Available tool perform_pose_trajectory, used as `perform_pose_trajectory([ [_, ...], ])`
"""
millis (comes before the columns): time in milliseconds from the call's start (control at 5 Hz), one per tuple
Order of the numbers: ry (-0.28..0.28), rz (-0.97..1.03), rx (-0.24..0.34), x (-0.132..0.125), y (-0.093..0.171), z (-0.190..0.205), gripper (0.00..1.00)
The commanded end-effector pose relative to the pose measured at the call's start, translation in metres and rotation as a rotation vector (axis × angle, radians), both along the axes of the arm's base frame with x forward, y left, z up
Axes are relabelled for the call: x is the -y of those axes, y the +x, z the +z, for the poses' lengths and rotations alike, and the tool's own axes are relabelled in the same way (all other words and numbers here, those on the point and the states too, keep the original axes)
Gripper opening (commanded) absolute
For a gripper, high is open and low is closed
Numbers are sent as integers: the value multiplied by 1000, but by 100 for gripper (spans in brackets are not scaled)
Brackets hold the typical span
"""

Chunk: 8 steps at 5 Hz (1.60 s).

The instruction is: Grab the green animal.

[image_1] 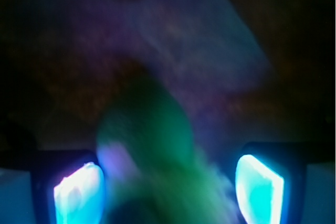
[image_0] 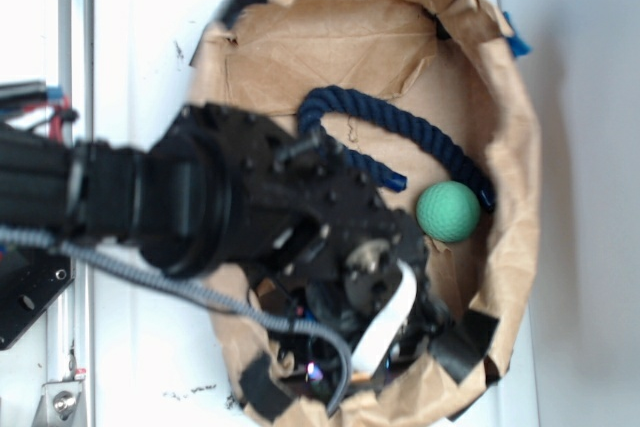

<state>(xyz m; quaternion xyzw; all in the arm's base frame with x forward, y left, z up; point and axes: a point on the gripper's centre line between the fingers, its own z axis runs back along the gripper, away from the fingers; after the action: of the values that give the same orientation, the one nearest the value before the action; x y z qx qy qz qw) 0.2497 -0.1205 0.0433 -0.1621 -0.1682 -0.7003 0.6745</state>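
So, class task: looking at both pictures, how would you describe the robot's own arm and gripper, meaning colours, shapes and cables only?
The arm is matte black, built of chunky rounded segments dotted with small screws. A grey braided cable runs along it, and a flat white ribbon cable curls near the wrist. In the blurry wrist view, the gripper shows two dark fingers whose inner pads glow bright cyan.

No text, label, brand, number or sign can be read in either view, and the wrist view is too dark and blurred.
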Motion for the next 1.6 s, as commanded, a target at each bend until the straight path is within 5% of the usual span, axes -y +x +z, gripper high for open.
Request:
perform_pose_trajectory([
  [0, -48, -55, -28, 18, -13, 1, 0],
  [400, -1, -21, -12, -6, -7, 24, 0],
  [1000, 201, 529, 26, -100, 21, 70, 0],
  [1200, 173, 774, -63, -107, 10, 95, 0],
  [1400, 138, 1025, -53, -106, -8, 121, 0],
])
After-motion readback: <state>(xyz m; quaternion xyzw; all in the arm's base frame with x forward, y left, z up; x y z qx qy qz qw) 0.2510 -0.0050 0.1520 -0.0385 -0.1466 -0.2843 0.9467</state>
